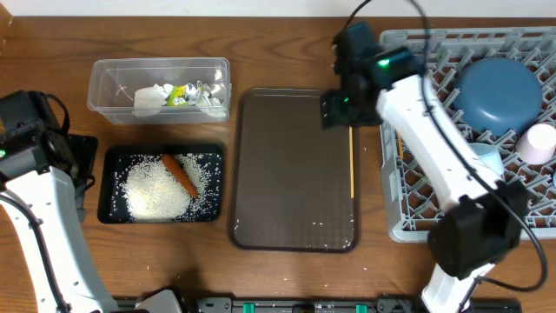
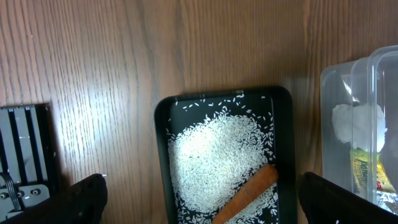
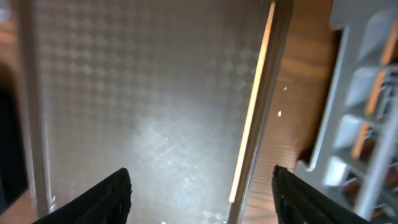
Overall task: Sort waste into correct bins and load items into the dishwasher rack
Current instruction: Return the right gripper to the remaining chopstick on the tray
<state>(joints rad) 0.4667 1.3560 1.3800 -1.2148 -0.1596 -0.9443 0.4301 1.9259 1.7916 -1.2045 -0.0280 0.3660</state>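
Observation:
The white rice heap (image 1: 156, 193) and the orange carrot (image 1: 180, 174) lie in the black tray (image 1: 115, 211); both also show in the left wrist view, rice (image 2: 214, 158) and carrot (image 2: 249, 191). The crumpled napkin (image 1: 149, 98) and foil wrappers (image 1: 187, 94) lie in the clear tub (image 1: 104, 80). A wooden chopstick (image 1: 352, 162) lies along the brown serving tray's right edge, also in the right wrist view (image 3: 252, 106). The dark blue plate (image 1: 498, 94), white cup (image 1: 539, 143) and light blue bowl (image 1: 486, 162) sit in the grey rack (image 1: 408, 222). My left gripper (image 2: 199, 199) is open over the black tray. My right gripper (image 3: 202, 193) is open above the serving tray's upper right.
The dark brown serving tray (image 1: 291, 169) lies in the middle of the wooden table, between the bins and the rack. A black ribbed block (image 2: 25, 152) sits left of the black tray. The rack fills the right side.

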